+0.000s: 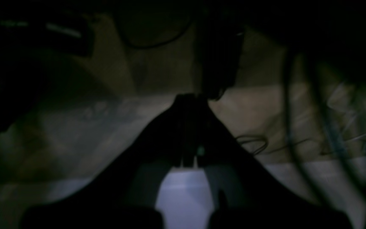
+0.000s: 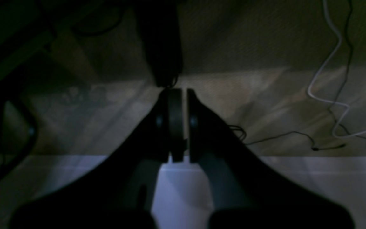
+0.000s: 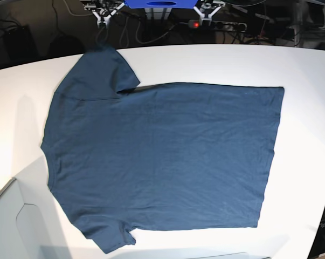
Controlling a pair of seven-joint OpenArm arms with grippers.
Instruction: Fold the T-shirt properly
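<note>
The dark navy T-shirt (image 3: 162,156) lies spread flat on the white table (image 3: 308,70) in the base view. Its neck end points left and its straight hem runs down the right side. One short sleeve reaches to the back left, the other to the front left. Both arms show at the top of the base view. In the dim left wrist view my left gripper (image 1: 191,97) has its fingers pressed together with nothing between them. In the right wrist view my right gripper (image 2: 179,92) is also shut and empty. Neither wrist view shows the T-shirt.
Both wrist views look over a pale edge onto a dim floor with loose cables (image 2: 329,95). A power strip with a red light (image 3: 196,24) and more cables lie behind the table. A grey panel (image 3: 11,226) sits at the front left corner.
</note>
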